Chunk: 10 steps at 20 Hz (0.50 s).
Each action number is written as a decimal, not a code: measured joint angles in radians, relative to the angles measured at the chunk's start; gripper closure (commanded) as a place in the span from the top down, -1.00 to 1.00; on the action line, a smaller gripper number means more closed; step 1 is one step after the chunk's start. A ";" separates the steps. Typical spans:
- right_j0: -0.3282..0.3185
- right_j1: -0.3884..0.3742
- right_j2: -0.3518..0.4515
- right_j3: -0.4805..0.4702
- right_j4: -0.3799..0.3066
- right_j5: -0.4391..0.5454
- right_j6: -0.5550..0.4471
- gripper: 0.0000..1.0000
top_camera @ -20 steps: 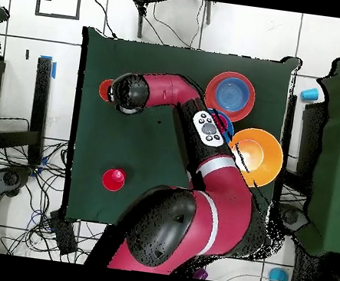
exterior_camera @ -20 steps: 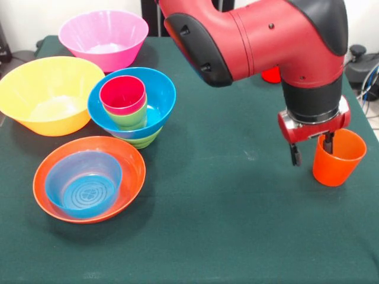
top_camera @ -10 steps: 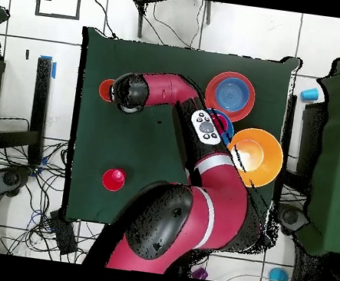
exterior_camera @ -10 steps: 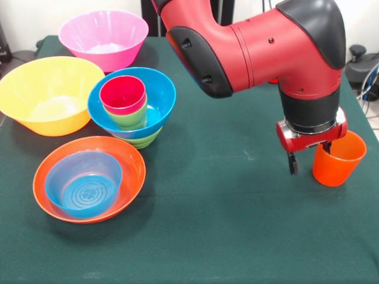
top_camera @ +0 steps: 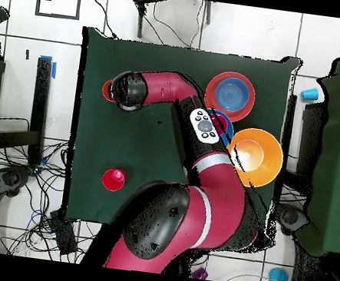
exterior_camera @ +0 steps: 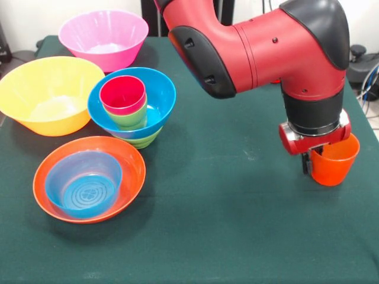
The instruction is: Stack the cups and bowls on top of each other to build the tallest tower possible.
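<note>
**Now: tool pinching the orange cup's rim at the table's edge**

Right now you see the tool (exterior_camera: 312,161) at the small glossy orange plastic cup (exterior_camera: 335,163), on the right of the front view. Its jaws are pressed onto the near-left wall of the cup, one dark finger (exterior_camera: 306,164) showing outside the rim, the other hidden by the cup and wrist. The cup's base still rests on the dark green table (exterior_camera: 237,225).

Over on the left stands the tower (exterior_camera: 131,106): the small green plastic bowl (exterior_camera: 144,140) at the bottom, the wide blue plastic bowl (exterior_camera: 159,94) sitting in it, the light green ribbed cup (exterior_camera: 130,120) inside that, and the magenta-pink cup (exterior_camera: 122,94) nested on top, mouth up.

Just in front of the tower, the small translucent blue bowl with ringed bottom (exterior_camera: 83,184) lies inside the shallow orange-red bowl (exterior_camera: 129,158). The big yellow-orange bowl (exterior_camera: 50,94) sits beside the tower on its left, and the big pink bowl (exterior_camera: 103,38) lies behind it.

From overhead you find the red cup (top_camera: 114,178) standing alone, well apart from everything else.
</note>
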 measured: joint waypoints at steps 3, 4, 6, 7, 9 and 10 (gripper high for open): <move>0.003 0.001 -0.001 -0.003 -0.001 0.000 0.000 1.00; 0.003 0.001 -0.001 -0.002 -0.001 0.000 0.000 1.00; 0.003 0.002 -0.001 -0.002 -0.002 0.000 0.000 1.00; 0.003 0.002 -0.001 -0.003 -0.003 0.000 0.000 1.00; 0.003 0.003 -0.001 -0.002 -0.004 0.000 0.000 1.00; 0.002 0.002 -0.001 -0.001 -0.004 0.000 0.000 1.00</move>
